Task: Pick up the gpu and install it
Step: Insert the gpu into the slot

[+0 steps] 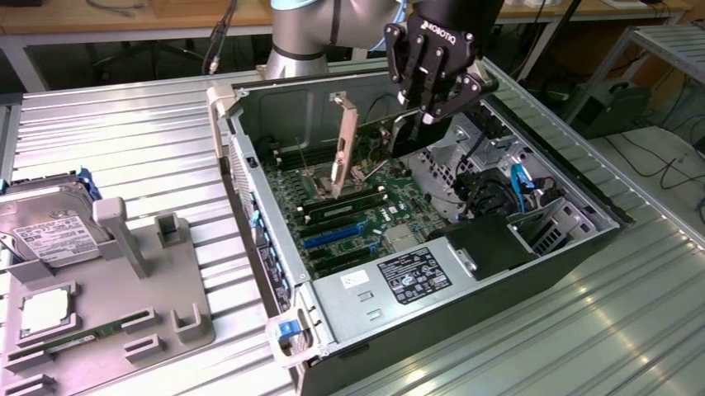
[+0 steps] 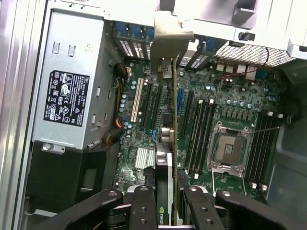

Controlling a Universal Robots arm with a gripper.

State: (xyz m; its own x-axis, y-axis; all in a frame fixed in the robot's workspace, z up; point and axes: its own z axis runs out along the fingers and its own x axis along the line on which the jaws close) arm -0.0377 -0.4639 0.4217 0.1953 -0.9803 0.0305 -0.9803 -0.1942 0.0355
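While the arm hangs over the open case [image 1: 463, 322], the gripper [image 1: 428, 111] is still high, its fingers at about the height of the rim or above; the 2 fingers [image 2: 144, 206] stand partway closed, one on each face of the gpu [image 2: 166, 143], and they have a firm hold of it by the cooler end; the card stands on edge and reaches away from the fingers, with its silver bracket at the far end from the gripper, close to the rear wall of the case.

Straight beneath the gripper and the card lies the motherboard [image 1: 375, 206]; the card's lower edge hangs clear of it. A blue slot [image 2: 180, 103] runs just beside the card on one side, a white slot [image 2: 137, 100] near it on the other; the open socket [image 2: 230, 148] lies beyond the blue one, further from the fingers. The power supply [image 1: 408, 276], with its black label, lies along one side of the case, starting at the rear wall, well to the side of the gripper and not touching it.

Well apart from the gripper, outside the case on the ribbed table [image 1: 132, 140], a grey rack [image 1: 154, 297] carries a hard drive [image 1: 44, 227] and a memory stick [image 1: 78, 338].
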